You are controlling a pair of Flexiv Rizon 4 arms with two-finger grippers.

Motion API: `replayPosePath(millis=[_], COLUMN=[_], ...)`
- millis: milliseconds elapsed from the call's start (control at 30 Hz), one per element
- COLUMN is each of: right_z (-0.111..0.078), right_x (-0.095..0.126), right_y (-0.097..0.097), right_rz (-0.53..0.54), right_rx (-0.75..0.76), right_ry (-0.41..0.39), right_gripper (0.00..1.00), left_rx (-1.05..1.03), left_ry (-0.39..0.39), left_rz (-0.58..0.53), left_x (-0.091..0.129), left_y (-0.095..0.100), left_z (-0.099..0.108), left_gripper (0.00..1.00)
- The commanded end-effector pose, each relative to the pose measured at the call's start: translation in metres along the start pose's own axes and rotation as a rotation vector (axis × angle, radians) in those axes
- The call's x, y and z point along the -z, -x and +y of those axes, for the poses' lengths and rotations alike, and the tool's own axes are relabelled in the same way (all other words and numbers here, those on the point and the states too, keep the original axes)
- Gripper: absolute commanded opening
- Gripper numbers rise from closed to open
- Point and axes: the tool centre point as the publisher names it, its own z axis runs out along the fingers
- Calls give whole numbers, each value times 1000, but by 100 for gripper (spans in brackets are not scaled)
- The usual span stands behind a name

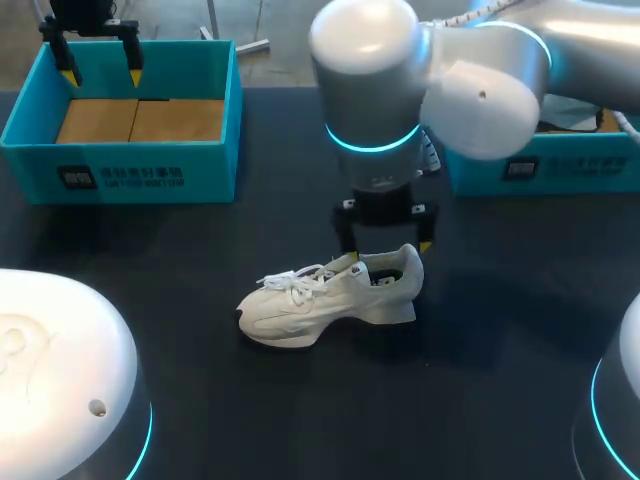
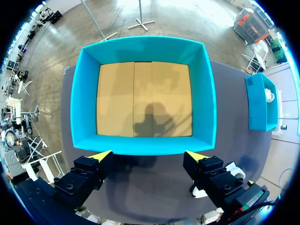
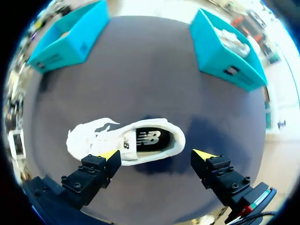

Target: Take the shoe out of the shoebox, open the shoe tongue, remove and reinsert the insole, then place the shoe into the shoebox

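White shoe (image 1: 330,295): stood on its sole mid-table (image 1: 500,350), well apart from the teal shoebox (image 1: 215,100).
Right gripper (image 1: 390,250): hung just above the heel collar, fingers spread wide, holding nothing.
Left gripper (image 2: 147,154): hovered over the shoebox, fingers apart, empty.
Step, as judged: opening the tongue to reach the insole (image 3: 149,139).
Method, as judged: the laces looked loose, so pinch the tongue's edge only. Steady the light shoe, or it would likely slide.
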Motion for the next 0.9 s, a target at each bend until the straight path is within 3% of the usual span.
replayPosePath(millis=[33, 300, 500, 900], right_z=[2, 19, 31, 34], right_x=[2, 1, 1, 1], right_y=[7, 3, 12, 16], right_rz=[187, 273, 365, 374], right_rx=[390, 665, 866, 888], right_ry=[66, 77, 102, 107], right_gripper=[100, 100, 100, 100], left_rx=[0, 0, 0, 0], left_ry=[0, 0, 0, 0], left_rz=[0, 0, 0, 0], left_x=[0, 0, 0, 0], left_y=[0, 0, 0, 0], left_z=[0, 0, 0, 0], left_gripper=[100, 100, 100, 100])
